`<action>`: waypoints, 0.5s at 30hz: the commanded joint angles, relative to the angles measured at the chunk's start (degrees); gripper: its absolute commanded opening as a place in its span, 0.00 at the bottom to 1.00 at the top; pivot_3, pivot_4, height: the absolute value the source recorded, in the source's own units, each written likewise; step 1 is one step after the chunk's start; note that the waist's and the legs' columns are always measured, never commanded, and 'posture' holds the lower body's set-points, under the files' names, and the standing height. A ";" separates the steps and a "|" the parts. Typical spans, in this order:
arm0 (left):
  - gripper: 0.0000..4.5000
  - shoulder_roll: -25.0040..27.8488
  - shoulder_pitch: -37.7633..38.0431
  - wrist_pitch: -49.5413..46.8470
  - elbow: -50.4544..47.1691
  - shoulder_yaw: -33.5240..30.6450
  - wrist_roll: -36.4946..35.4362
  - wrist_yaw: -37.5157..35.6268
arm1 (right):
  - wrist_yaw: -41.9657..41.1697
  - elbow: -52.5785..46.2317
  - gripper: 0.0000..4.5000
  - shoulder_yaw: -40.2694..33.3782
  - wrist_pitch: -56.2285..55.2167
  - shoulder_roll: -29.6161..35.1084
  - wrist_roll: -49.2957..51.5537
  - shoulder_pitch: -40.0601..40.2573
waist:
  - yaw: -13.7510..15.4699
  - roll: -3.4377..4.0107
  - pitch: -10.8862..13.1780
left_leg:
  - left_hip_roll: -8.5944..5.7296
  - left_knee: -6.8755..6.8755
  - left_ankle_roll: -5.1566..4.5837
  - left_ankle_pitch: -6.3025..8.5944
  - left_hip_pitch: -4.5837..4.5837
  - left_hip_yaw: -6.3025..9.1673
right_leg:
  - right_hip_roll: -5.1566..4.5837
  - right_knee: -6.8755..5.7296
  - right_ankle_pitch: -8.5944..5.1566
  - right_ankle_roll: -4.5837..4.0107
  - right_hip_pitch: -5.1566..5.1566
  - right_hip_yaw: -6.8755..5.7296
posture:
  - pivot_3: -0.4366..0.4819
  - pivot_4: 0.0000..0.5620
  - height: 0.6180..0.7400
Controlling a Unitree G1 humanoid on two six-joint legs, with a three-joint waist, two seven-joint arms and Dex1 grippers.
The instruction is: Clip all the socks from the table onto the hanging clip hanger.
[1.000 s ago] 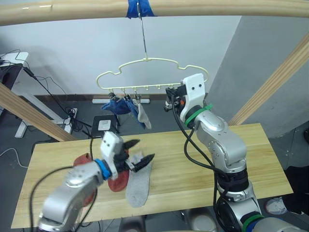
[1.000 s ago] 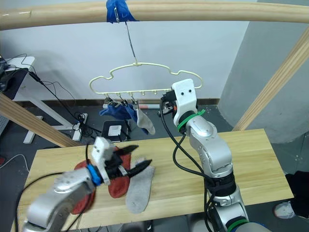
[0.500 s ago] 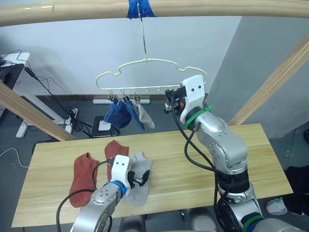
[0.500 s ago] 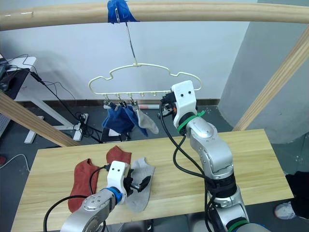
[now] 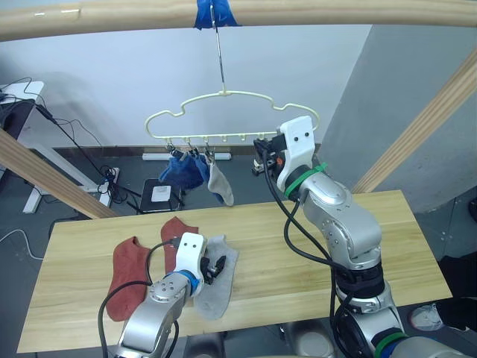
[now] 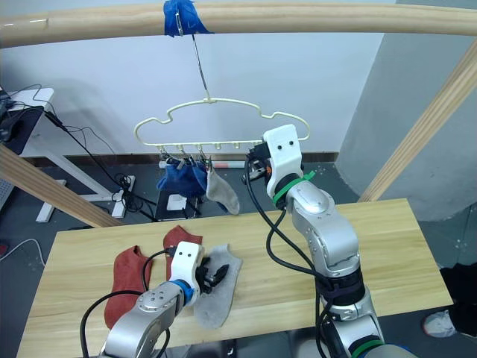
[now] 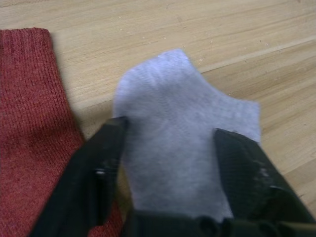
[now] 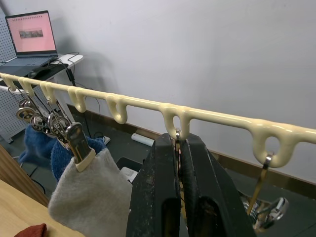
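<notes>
- Socks are lying in the lower left of the head views on the desk [image 5: 298, 246]: a light grey sock [image 5: 218, 280] is resting beside a rust-red sock [image 5: 174, 233], with a second rust-red sock [image 5: 121, 278] lying further left.
- Left end effector [image 7: 168, 148] is sitting low over the light grey sock, its black fingers [image 7: 101, 173] spread apart and straddling the sock's cuff end; they are closing on it.
- Blue socks [image 5: 182, 170] and another light grey sock [image 5: 220, 183] are hanging from silver clips [image 8: 79, 143] on the left part of the clip hanger [image 5: 223, 119].
- Clip hanger is hanging by its long hook from a wooden pole [image 5: 298, 11] at the top of the frame, at a blue tape wrap [image 5: 215, 13].
- Right end effector [image 8: 180, 163] is reaching up to the hanger's lower bar right of centre, its fingers pressed together on a clip hanging there.
- Cables [image 5: 89, 156] are trailing on the floor beyond the desk, at the left.
</notes>
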State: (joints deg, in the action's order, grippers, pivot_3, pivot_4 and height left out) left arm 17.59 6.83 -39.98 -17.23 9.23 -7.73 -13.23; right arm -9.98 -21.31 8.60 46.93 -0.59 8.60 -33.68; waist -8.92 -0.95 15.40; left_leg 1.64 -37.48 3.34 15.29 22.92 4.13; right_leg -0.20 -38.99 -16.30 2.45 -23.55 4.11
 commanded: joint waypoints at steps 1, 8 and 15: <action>0.37 0.18 0.42 0.22 0.32 1.15 0.82 -1.01 | 0.01 -2.71 0.00 0.23 -0.10 -0.59 1.07 0.19 | -0.07 0.00 0.00 | 0.00 0.00 0.00 0.00 0.00 0.00 | 0.00 0.00 0.00 0.00 0.00 0.00 | 0.21 0.48 1.00; 0.00 -0.10 1.30 2.99 0.51 0.31 0.11 -2.64 | 0.17 -2.85 0.00 0.36 -0.14 -0.53 1.20 0.47 | -0.40 0.00 0.00 | 0.01 0.00 0.00 0.00 0.00 0.01 | 0.00 0.01 0.00 0.00 0.00 0.00 | 0.21 0.48 1.00; 0.00 -2.10 1.76 13.21 -1.76 -3.57 -4.55 -7.39 | 0.22 -3.04 0.00 0.57 -0.27 -0.56 1.10 0.57 | -0.48 0.00 0.00 | 0.03 0.03 0.00 0.00 0.01 0.00 | -0.02 0.02 0.00 0.00 0.00 -0.01 | 0.21 0.48 1.00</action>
State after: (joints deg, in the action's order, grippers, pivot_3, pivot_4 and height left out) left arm 15.94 8.37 -31.23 -16.23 7.02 -10.19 -18.45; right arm -9.89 -22.11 8.80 46.93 -0.85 9.13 -33.03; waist -9.39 -0.95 15.40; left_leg 1.66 -37.44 3.34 15.29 22.93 4.12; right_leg -0.21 -38.97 -16.30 2.45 -23.55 4.10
